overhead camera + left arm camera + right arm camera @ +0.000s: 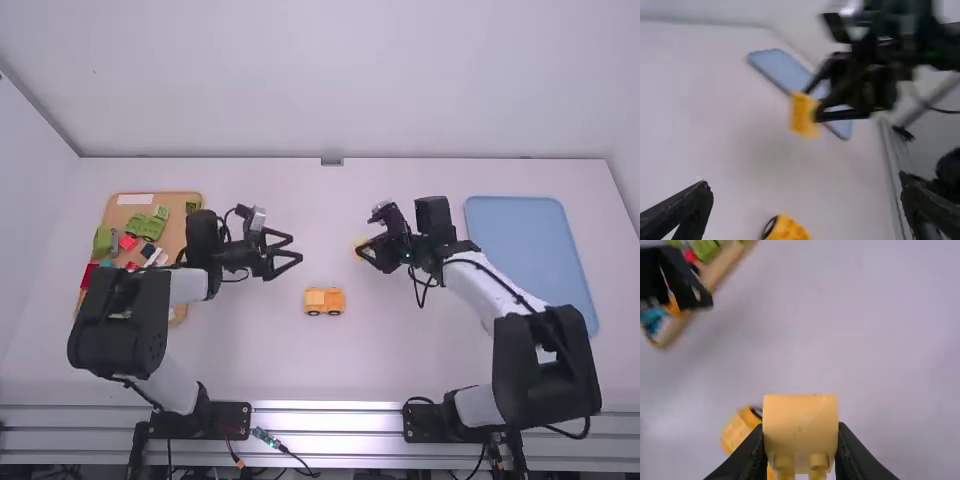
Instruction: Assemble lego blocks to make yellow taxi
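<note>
Nearest the right wrist camera, we have the yellow block (800, 415) clamped in the right gripper (800, 435). From there, our yellow car base (324, 301) sits on the table (240, 355), leftward and closer to the arm bases, its long axis side to side. The left gripper (296, 250), spread and empty, is about as near. We judge the next move must align block and base.

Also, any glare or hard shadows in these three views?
High view: the metal rail glares white at the bottom; shadows on the table look soft. Left wrist view: faint, soft shading on the table near the raised yellow block. Right wrist view: that block's face looks pale, brightly lit.
</note>
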You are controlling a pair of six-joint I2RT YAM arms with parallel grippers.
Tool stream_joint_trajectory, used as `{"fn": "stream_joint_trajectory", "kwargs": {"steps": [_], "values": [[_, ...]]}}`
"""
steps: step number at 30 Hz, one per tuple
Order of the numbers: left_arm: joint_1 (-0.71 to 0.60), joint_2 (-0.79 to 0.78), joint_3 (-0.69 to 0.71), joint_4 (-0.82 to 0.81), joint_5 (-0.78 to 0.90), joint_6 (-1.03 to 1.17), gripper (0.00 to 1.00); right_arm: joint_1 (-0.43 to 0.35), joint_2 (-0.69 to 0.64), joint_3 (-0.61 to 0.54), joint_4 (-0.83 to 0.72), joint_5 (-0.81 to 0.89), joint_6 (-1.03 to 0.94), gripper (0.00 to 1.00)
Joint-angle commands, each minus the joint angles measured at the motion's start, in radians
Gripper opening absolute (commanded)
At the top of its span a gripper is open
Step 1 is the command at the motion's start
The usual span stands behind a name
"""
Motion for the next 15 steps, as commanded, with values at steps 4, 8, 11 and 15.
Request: {"fn": "stream_joint_trajectory", "kwargs": {"steps": [4, 8, 11, 15], "values": [[-0.002, 0.002, 0.277, -0.63, -0.389, 0.424, 0.99, 0.106, -0.012, 0.186, -0.385, 0.446, -0.28, 0.0], [-0.009, 0.002, 0.448, -0.971, -0.498, 0.595, 0.99, 0.163, 0.056, 0.22, -0.518, 0.564, -0.359, 0.0], [-0.006, 0.002, 0.537, -1.116, -0.521, 0.686, 0.99, 0.196, 0.113, 0.217, -0.544, 0.634, -0.363, 0.0], [0.005, 0.002, 0.618, -1.207, -0.56, 0.726, 0.99, 0.233, 0.197, 0.217, -0.565, 0.644, -0.362, 0.0]]}}
